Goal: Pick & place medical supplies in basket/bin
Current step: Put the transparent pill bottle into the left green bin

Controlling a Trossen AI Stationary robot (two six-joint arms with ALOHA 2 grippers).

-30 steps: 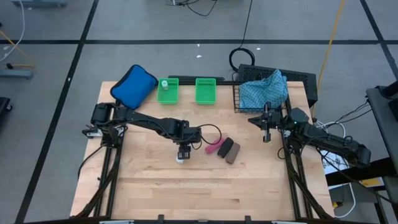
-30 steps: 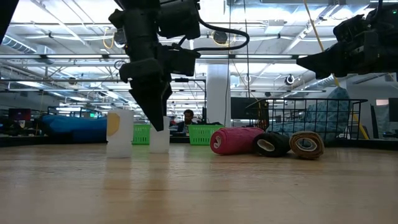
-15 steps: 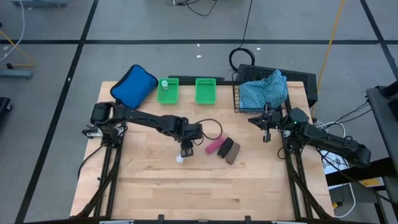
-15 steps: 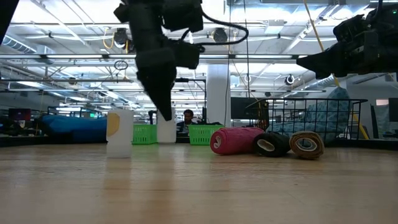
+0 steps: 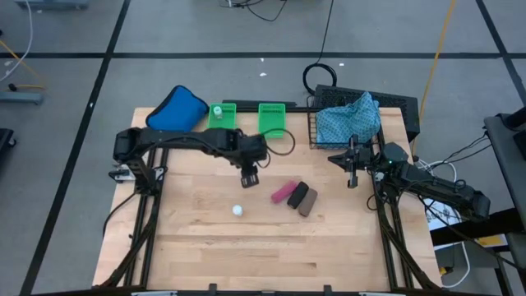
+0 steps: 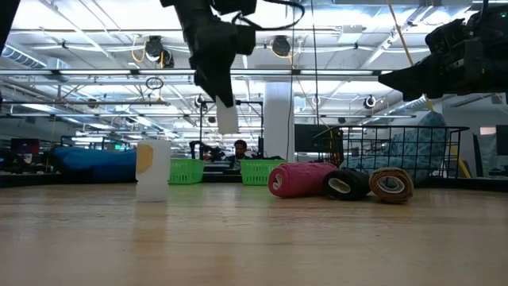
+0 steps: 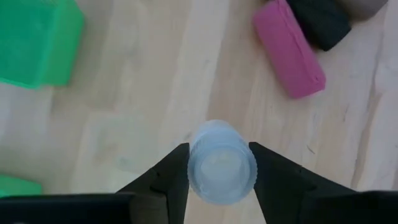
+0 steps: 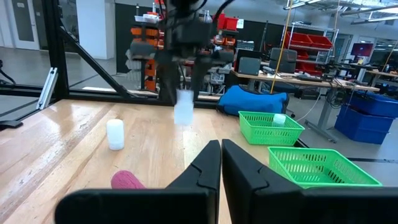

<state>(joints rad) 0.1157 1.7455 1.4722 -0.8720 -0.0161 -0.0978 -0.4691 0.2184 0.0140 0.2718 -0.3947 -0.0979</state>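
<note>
My left gripper [image 5: 249, 176] hangs above the table's middle, shut on a small white bottle [image 6: 227, 119], also seen end-on in the left wrist view as the bottle [image 7: 221, 163]. A second white bottle [image 5: 237, 210] stands on its base on the wood. A third bottle [image 5: 218, 111] sits in the left green bin. Pink [image 5: 282, 193], black [image 5: 297, 196] and brown [image 5: 309, 202] rolls lie side by side on the table. The patterned cloth [image 5: 349, 117] lies in the black wire basket [image 5: 408, 109]. My right gripper [image 8: 221, 155] waits shut by the basket. My left gripper pinches the bottle's upper part [image 6: 225, 102] between its two fingers, one finger [image 7: 166, 177] on each side of the round body. The fingers come from above, pointing steeply down. The bottle hangs below them, slightly tilted and lifted clear of the table.
Two small green bins [image 5: 222, 122] [image 5: 272, 120] stand at the far edge, with a blue padded pouch [image 5: 175, 113] to their left. Bare wood stretches along the near half of the table [image 5: 246, 247].
My left gripper has risen and gone toward the table's far edge, toward the green bins, taking one white bottle with it. That bottle, which stood on the table, is now lifted clear. The other bottle has stayed where it stood.
</note>
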